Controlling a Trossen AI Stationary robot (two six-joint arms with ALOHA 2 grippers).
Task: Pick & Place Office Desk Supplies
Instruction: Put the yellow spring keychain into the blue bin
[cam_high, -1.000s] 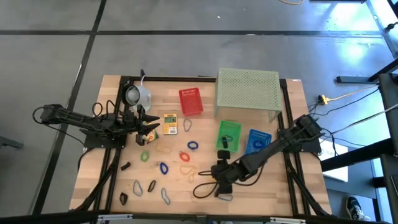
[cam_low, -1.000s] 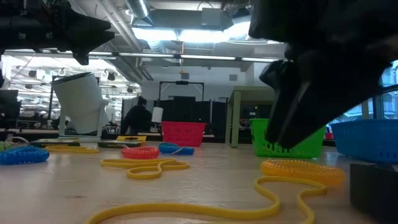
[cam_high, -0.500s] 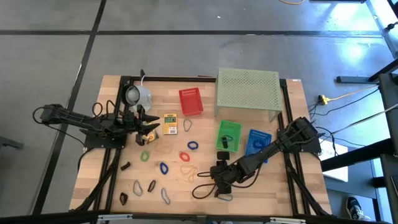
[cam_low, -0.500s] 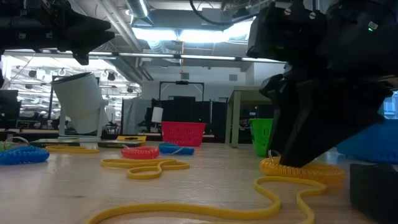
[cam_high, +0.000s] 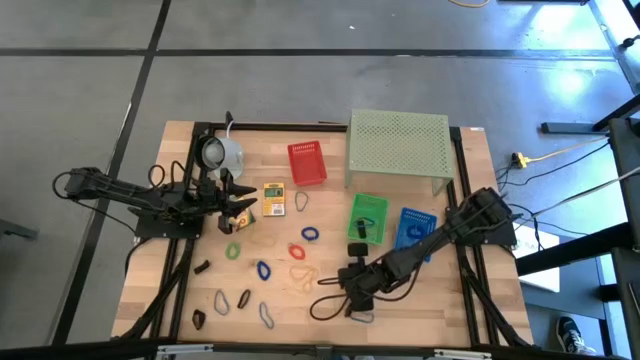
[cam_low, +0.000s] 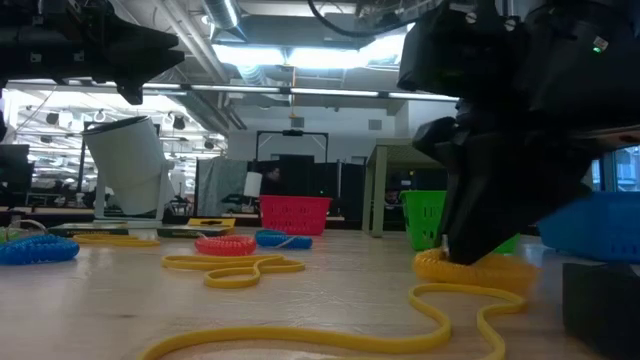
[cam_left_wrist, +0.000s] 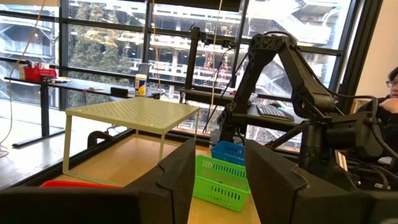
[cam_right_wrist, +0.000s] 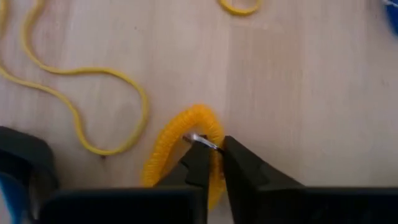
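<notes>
Showing the wooden table (cam_high: 400, 300) from above, the high view places the large pale green perforated stand (cam_high: 398, 145) at upper right of the tabletop. Below it sit a green plastic basket (cam_high: 368, 216) and a blue plastic basket (cam_high: 412, 225); a red plastic basket (cam_high: 307, 163) stands at upper centre. A pale round mug-like object (cam_high: 222, 153) lies at upper left. The small yellow printed box (cam_high: 274, 198) rests left of centre, close to the red basket.

The right gripper (cam_high: 352, 283) is down at the tabletop in the lower centre of the high view. In the right wrist view its fingers (cam_right_wrist: 198, 163) stand narrowly apart, closed on one side of an orange coiled loop (cam_right_wrist: 186, 152) that lies on the wood, beside a thin yellow cord loop (cam_right_wrist: 93, 106). The low view shows the same loop (cam_low: 480, 270) under the dark gripper at right.

The left gripper (cam_high: 240, 207) hangs at the left of the table, just beside the yellow box; the left wrist view shows its fingers (cam_left_wrist: 180, 174) parted, nothing between them.

Small blue, red, green and black loops and dark clips lie scattered across the lower left and centre of the tabletop.
</notes>
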